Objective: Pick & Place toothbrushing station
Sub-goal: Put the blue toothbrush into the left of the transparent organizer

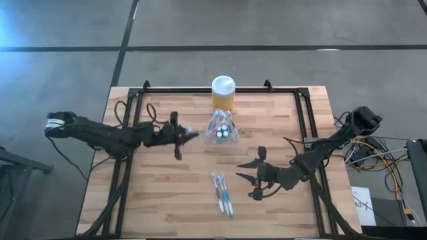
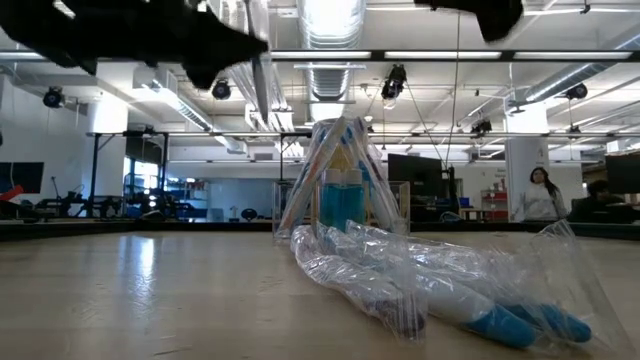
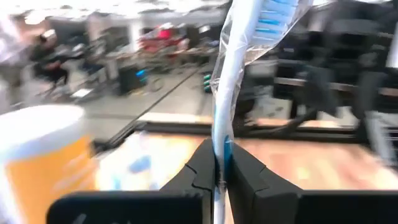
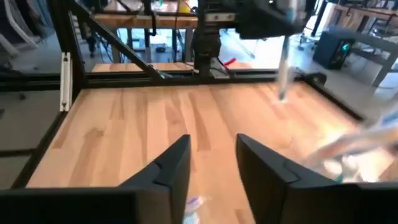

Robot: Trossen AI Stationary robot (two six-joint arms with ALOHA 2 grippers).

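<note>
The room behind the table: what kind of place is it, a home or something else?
Probably a robotics lab or workshop, not a home. The low view shows exposed ceiling ducts, desks with monitors and a person working. Two robot arms work at a wooden table on a bare concrete floor.

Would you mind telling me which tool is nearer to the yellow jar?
The left. The left tool, shut on a wrapped toothbrush, sits just beside the yellow jar; the right tool, open, hovers farther away near the loose toothbrushes.
</note>
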